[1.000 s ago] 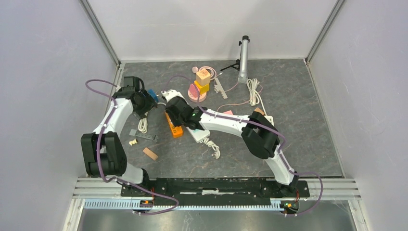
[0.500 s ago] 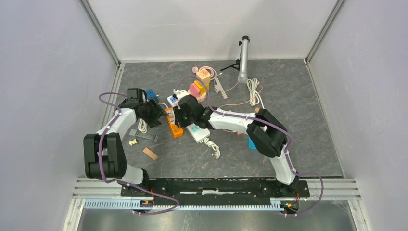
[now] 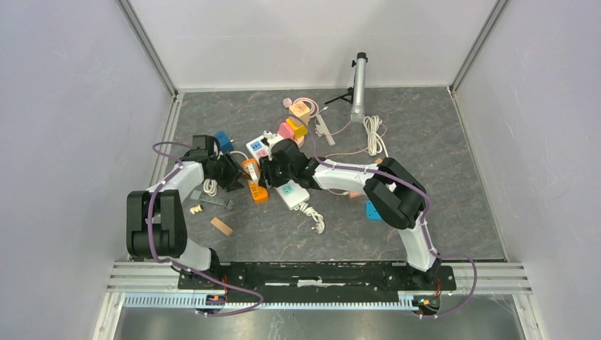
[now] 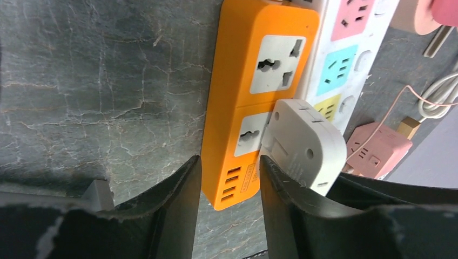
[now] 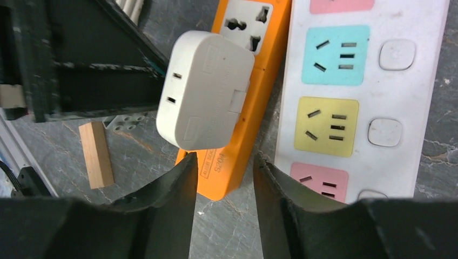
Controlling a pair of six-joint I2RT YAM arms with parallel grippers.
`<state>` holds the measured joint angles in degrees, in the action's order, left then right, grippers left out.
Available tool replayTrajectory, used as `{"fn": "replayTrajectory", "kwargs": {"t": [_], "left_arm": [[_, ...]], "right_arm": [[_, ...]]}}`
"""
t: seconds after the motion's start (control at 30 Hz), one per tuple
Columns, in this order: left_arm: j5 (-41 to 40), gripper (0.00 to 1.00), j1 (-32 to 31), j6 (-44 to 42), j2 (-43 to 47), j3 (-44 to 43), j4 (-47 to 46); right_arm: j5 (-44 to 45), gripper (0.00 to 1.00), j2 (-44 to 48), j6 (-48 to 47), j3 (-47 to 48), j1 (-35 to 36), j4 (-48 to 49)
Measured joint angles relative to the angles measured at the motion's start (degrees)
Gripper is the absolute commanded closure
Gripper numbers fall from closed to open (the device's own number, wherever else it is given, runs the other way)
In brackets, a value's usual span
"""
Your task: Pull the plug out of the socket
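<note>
While in socket (image 5: 216, 175), plug (image 5: 205, 89) beyond right fingers (image 5: 173, 199).

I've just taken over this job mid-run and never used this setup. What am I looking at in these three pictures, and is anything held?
Two robot arms, each ending in a two-finger gripper, work on a grey table. The wide picture looks down from above; the other two come from wrist cameras. The left gripper and right gripper both stand open at one end of the orange power strip, holding nothing. A white plug sits in that strip. Beside it lies a white strip with coloured sockets; a wooden block lies nearby.
</note>
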<state>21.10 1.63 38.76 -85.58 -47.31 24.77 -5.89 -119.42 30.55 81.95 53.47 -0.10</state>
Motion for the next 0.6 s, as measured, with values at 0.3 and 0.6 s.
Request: {"fn": "replayTrajectory", "kwargs": {"t": [0.3,0.6], "left_arm": [[-0.39,0.53,-0.28,-0.02,-1.14,0.07,0.15],[-2.03,0.63,-0.37,-0.04,-1.49,0.07,1.25]], "right_arm": [[-0.22,0.39,2.75,-1.95,-2.36,0.48,4.17],[3.04,0.40,0.76,-4.66,4.42,1.40,2.12]]}}
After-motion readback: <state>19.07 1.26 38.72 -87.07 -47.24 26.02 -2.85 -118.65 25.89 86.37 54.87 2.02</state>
